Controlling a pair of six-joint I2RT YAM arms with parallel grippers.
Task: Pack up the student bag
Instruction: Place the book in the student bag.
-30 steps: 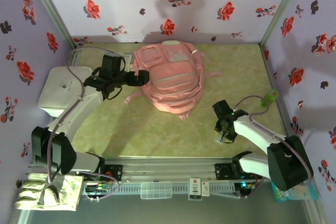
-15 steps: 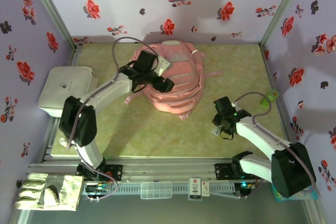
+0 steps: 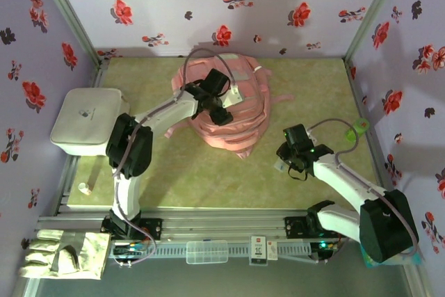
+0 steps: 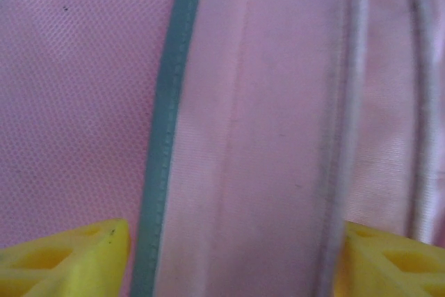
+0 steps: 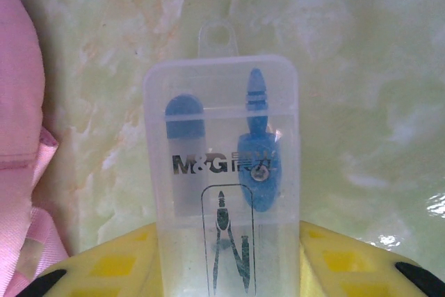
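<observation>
While soft pink overall, student bag (image 3: 245,129) teal-trimmed between wide-apart left fingers (image 4: 76,259); right fingers (image 5: 348,266) tight on compass case (image 5: 222,172).

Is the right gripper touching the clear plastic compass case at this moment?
Touching. In the right wrist view the right gripper has its yellow fingers against both side edges of the clear plastic compass case.

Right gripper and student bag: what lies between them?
Bare green tabletop lies between the student bag and the right gripper, which holds a clear compass case; the top external view shows this.
</observation>
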